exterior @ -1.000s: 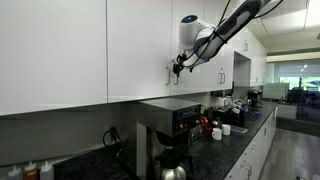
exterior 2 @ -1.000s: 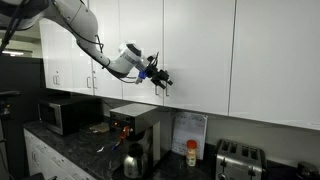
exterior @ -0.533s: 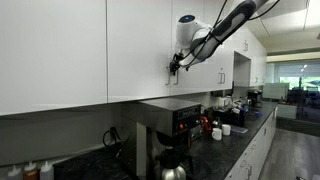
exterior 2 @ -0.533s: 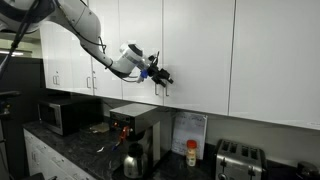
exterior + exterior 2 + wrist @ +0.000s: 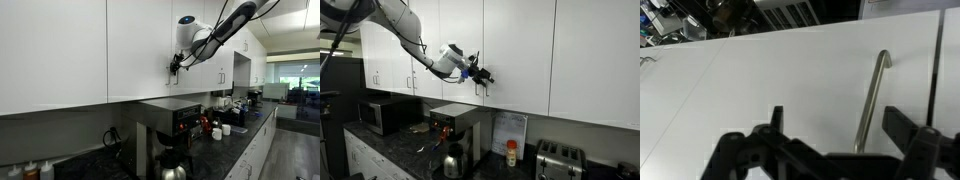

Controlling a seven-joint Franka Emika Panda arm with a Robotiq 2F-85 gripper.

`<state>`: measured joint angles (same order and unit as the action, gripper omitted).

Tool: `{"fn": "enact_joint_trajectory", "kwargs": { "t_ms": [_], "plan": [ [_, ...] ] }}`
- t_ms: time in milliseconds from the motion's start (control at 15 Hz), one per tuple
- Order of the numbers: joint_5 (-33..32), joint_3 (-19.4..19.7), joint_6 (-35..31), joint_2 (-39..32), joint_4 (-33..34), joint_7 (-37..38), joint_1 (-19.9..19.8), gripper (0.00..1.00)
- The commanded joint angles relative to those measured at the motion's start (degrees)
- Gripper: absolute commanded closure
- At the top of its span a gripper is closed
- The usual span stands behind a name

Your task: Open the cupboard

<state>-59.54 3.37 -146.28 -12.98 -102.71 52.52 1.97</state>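
Note:
The cupboard (image 5: 520, 55) is a white flat-fronted wall cabinet, and its door is closed. It also shows in an exterior view (image 5: 197, 86). Its slim silver bar handle (image 5: 873, 100) stands near the door's edge and shows in both exterior views (image 5: 168, 76) (image 5: 486, 89). My gripper (image 5: 840, 115) is open, with its two black fingers on either side of the handle, close to the door face. I see no contact with the handle. The gripper shows at the handle in both exterior views (image 5: 176, 67) (image 5: 482, 77).
More white wall cabinet doors (image 5: 600, 55) run along the wall on both sides. Below are a coffee machine (image 5: 455, 135), a microwave (image 5: 382, 115), a toaster (image 5: 556, 158) and bottles (image 5: 207, 125) on the dark counter (image 5: 230, 135).
The gripper has moved slightly closer to the door and handle since a second ago. It has moved slightly in the last half second.

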Motion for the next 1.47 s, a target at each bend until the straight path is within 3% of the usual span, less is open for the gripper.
{"fn": "enact_joint_trajectory", "kwargs": {
  "t_ms": [0,600,1400],
  "plan": [
    [-4.49,1.37,0.65,0.01,0.43,2.95,0.02,0.0],
    [-6.22,1.66,4.46,3.16,-2.78,4.3,0.18,0.0],
    [-6.14,1.26,7.14,13.49,-13.8,4.53,-1.58,0.0]
  ]
}}
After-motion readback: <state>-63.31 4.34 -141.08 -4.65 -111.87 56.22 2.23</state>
